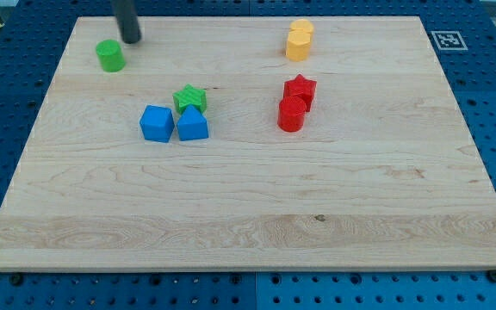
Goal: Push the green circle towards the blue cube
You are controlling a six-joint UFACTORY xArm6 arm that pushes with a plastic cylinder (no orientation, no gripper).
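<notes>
The green circle (109, 56) stands near the board's top left. My tip (131, 40) is just to its upper right, a small gap away. The blue cube (156, 123) sits lower, left of centre. A second blue block (193, 126) touches it on the right. A green star (190, 97) sits just above that second blue block.
A red star (300, 88) and a red cylinder (291, 114) sit together right of centre. Two yellow blocks (299, 40) sit stacked close at the top right. The wooden board (257, 215) lies on a blue pegboard table; a marker tag (445, 39) is at its top right corner.
</notes>
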